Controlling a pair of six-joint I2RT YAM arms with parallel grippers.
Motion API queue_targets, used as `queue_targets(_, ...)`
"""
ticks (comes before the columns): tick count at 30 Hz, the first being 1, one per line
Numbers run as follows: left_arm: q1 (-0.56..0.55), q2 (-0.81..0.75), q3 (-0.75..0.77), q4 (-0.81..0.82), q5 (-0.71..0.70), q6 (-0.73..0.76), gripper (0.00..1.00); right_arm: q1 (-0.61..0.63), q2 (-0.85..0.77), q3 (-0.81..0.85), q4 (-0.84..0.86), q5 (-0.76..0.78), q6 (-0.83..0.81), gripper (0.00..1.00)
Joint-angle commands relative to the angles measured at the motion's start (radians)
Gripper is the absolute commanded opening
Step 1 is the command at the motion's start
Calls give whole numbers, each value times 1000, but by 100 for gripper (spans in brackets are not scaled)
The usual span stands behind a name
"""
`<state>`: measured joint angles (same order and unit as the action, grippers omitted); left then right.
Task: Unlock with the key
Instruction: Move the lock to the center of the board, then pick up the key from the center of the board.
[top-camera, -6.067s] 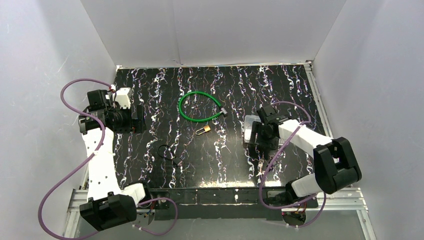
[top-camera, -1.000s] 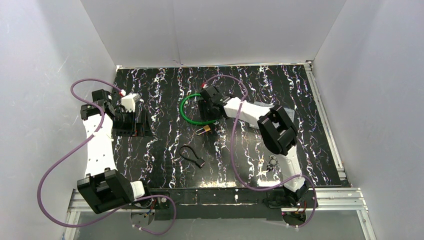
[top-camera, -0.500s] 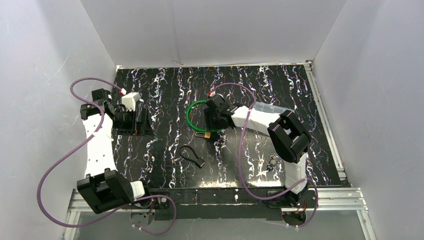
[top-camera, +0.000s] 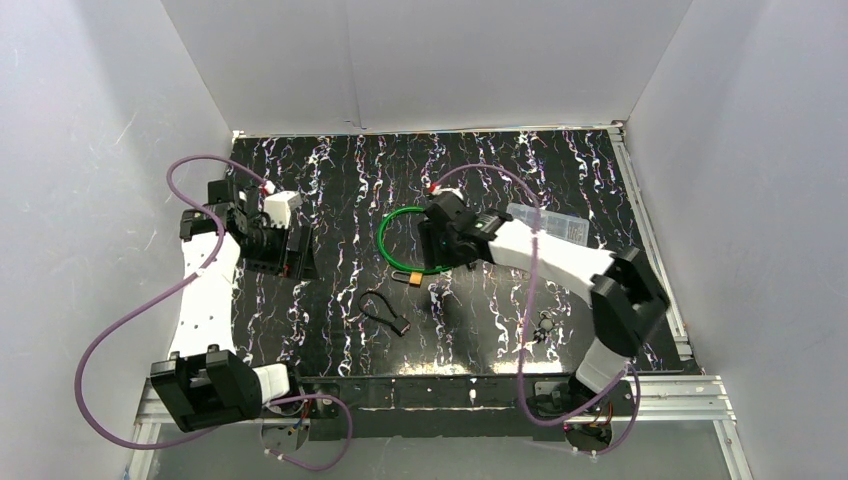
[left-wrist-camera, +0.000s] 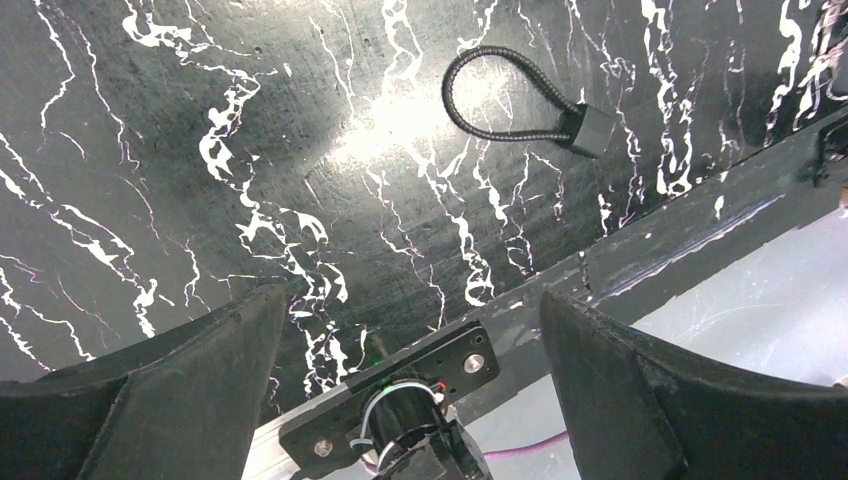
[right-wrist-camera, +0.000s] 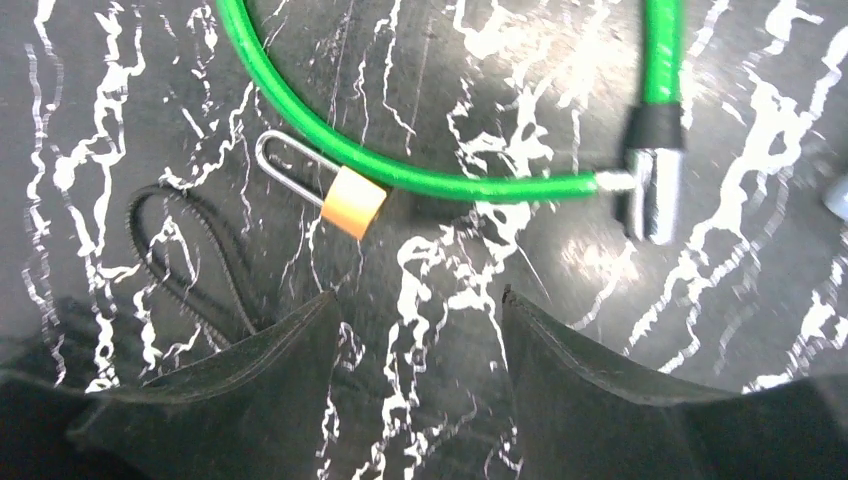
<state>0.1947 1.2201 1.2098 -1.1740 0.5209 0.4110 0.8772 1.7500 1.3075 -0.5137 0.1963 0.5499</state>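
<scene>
My left gripper (left-wrist-camera: 412, 295) gapes fully, empty, at the mat's (top-camera: 600, 180) 9 o'clock. The padlock (top-camera: 412, 276) lies mid-mat against the green cable (top-camera: 385, 235), at 8 o'clock from my right gripper (right-wrist-camera: 418, 293), which is spread wide and empty. The key (top-camera: 545, 325) lies at 4 o'clock.

You are looking at a smooth, glossy black worktop (top-camera: 560, 180) with white marble-like veining. The padlock (right-wrist-camera: 352, 202) has a matt orange-brass body and a shiny bare-metal shackle. Lying across it, the green cable (right-wrist-camera: 400, 175) looks like glossy plastic with a polished metal tip. Near the padlock, the black loop (left-wrist-camera: 588, 130) is ribbed and matt.
</scene>
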Motion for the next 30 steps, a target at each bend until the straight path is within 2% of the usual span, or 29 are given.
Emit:
queue_targets(1,-63,-33,-33,14,-46,-21,100,-3,-170,-109,-94,48,68,68)
queue_targets(9,-179,-40,-13,12,-85,-55,99,-5,-447,-467,-202,121,291,66)
queue_targets(13,-283,-39,7,5,-128,-81,99,-29,-581,-599,-268,129,399,65)
queue_targets(15,-320,-30,14,4,-134,-94,100,-46,-684,-638,-354,173,472,65)
queue_targets(17,-339,-27,10,4,-134,-101,100,-117,-763,-645,-418,217,495,65)
queue_targets(20,-348,-38,2,-10,-153,-80,99,-318,-728,-649,-407,194,445,65)
queue_targets(21,-348,-39,9,-16,-154,-76,100,-350,-689,-643,-403,193,450,65)
queue_targets(30,-350,-53,30,-26,-168,-65,99,-374,-535,-653,-311,158,467,63)
